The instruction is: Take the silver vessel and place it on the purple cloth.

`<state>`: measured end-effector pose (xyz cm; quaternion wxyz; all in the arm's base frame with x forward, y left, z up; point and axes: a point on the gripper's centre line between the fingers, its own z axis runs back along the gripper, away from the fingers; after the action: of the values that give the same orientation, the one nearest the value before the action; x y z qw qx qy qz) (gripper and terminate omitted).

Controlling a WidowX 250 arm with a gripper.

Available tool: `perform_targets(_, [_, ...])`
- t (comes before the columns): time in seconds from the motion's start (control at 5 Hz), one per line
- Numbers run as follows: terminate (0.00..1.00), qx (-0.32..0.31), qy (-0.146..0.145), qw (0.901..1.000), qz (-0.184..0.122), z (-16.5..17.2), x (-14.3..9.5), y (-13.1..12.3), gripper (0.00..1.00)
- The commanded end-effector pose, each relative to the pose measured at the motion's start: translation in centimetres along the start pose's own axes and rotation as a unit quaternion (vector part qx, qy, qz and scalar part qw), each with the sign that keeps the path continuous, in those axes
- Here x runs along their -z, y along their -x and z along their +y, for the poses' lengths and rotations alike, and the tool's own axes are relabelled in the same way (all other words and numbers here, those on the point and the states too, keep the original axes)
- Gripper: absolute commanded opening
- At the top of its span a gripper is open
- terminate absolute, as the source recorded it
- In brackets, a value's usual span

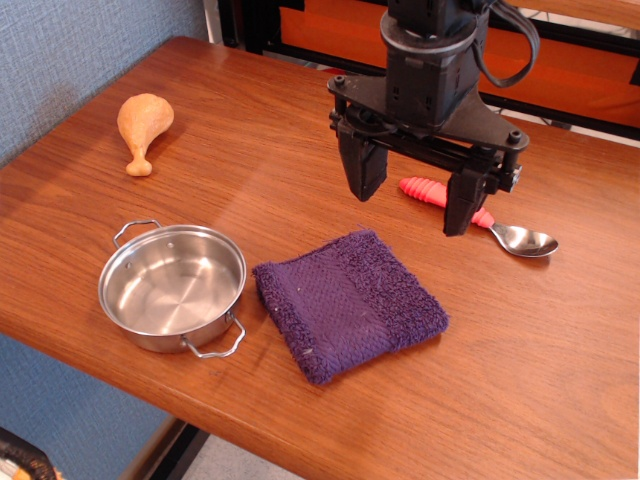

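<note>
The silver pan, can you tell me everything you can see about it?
The silver pan is a shallow, round, shiny metal dish, probably stainless steel, with two thin wire loop handles, one at the back left and one at the front right. It is empty and sits upright and flat on the wooden table, near the front left edge. The purple cloth lies just to its right, very close, apparently not touching. Nothing holds it; the gripper hangs apart, above the table.

Warm reddish-brown wood-grain worktop (560,380), pretty glossy under soft light. Blue-grey textured wall (70,60) on the left. Behind it there's an orange panel (590,80) in a black frame, maybe shelving, hard to tell.
</note>
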<state>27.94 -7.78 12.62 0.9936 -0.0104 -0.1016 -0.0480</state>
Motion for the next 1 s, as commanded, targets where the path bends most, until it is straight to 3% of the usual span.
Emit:
perform_targets(0.0, [0.00, 0.000, 0.000, 1.0000, 0.000, 0.0, 0.0, 0.0, 1.00])
perform_targets(0.2, [0.00, -0.114, -0.006, 0.9935, -0.007, 2.5, 0.7, -0.4, 1.00])
perform_targets(0.4, [0.00, -0.219, -0.037, 0.9750, -0.014, 5.0, 1.0, -0.4, 1.00])
perform_targets(0.6, [0.00, -0.310, -0.068, 0.9479, -0.020, 7.4, 1.2, 0.4, 1.00])
perform_targets(0.8, [0.00, -0.427, -0.078, 0.9007, -0.016, 8.8, 2.1, 0.7, 1.00])
